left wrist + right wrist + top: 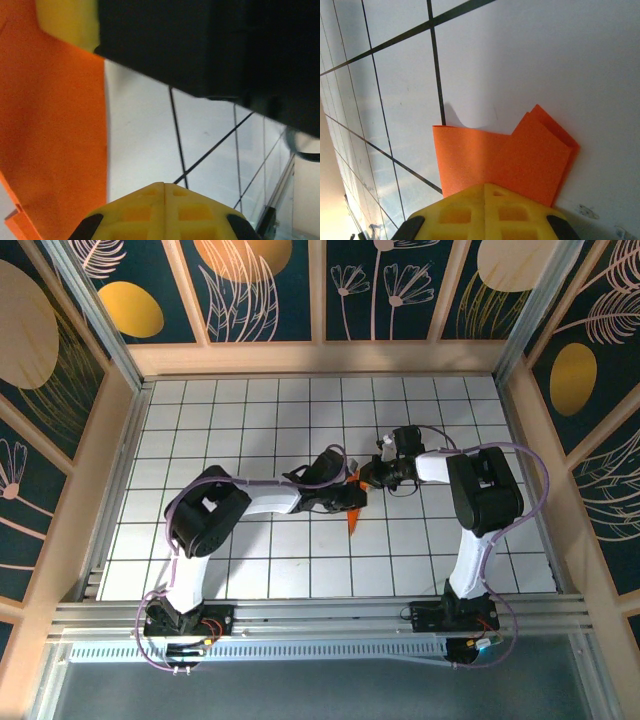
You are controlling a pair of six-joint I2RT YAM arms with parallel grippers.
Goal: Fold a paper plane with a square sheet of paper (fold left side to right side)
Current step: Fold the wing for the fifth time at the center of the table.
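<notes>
The square sheet of paper (353,517) is bright orange and lies folded into a creased wedge at the middle of the white grid table (250,410), its point toward the near edge. In the right wrist view the paper (510,157) shows layered flaps, one corner sticking out at the upper right. My right gripper (485,186) is shut, its yellow tips resting over the paper's near edge. My left gripper (164,185) is shut over bare table, and the paper (50,150) lies just to its left. From above, both grippers meet over the paper, left gripper (347,494) and right gripper (363,478).
The right arm's black body (210,45) is close beside the left gripper. Wooden walls (320,358) with patterned panels ring the table on three sides. A metal rail (320,612) carries both arm bases along the near edge.
</notes>
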